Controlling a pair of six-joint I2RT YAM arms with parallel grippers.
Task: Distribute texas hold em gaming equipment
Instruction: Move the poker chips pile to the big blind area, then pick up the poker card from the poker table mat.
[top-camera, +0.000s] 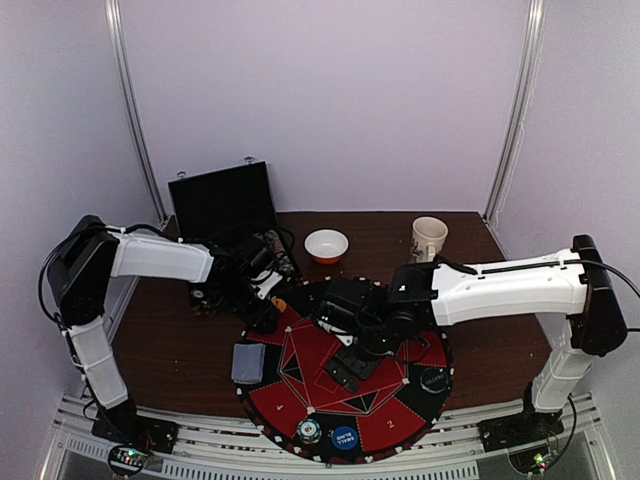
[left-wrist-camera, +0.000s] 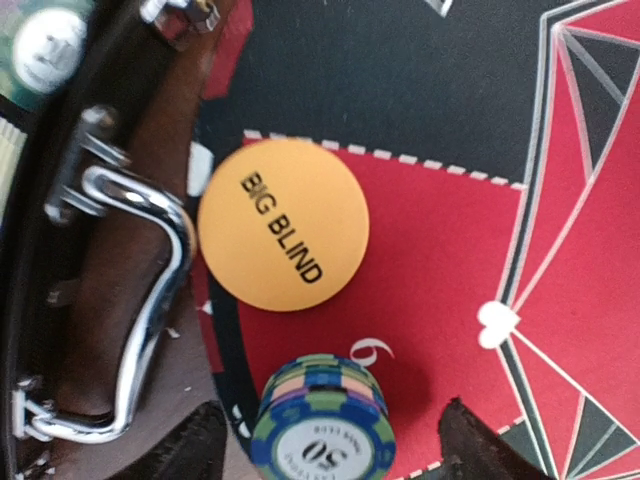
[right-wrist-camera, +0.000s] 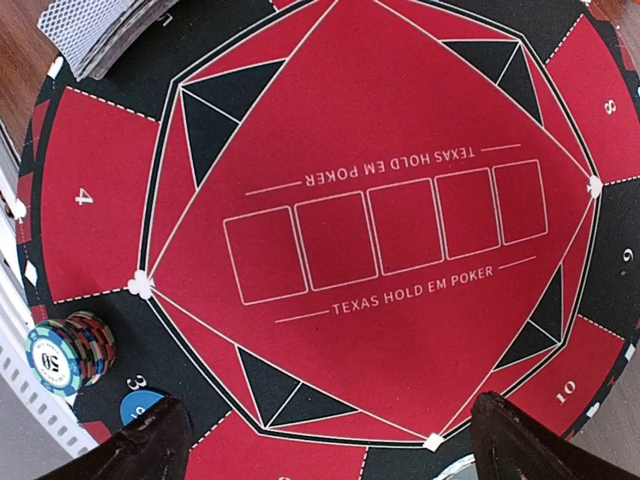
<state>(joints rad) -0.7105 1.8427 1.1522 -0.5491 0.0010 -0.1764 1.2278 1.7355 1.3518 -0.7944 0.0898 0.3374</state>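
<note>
Top view: the card deck (top-camera: 248, 362) lies at the left edge of the mat (top-camera: 400, 415); a chip stack (top-camera: 308, 431) and a blue disc (top-camera: 343, 437) sit at its near edge.

Left wrist view: the left claw (left-wrist-camera: 335, 412) is spread open, straddling a second chip stack (left-wrist-camera: 320, 420) beside the orange disc (left-wrist-camera: 283, 224). A chrome handle (left-wrist-camera: 150, 290) adjoins.

Right wrist view: the right claw (right-wrist-camera: 330, 403) is spread open over the mat's centre.

Left arm (top-camera: 160, 258) and right arm (top-camera: 510, 288): glossy white shells, black joints (thin black cables (top-camera: 42, 290) loop off each shoulder); right gripper (right-wrist-camera: 330, 445) dark, matte.
</note>
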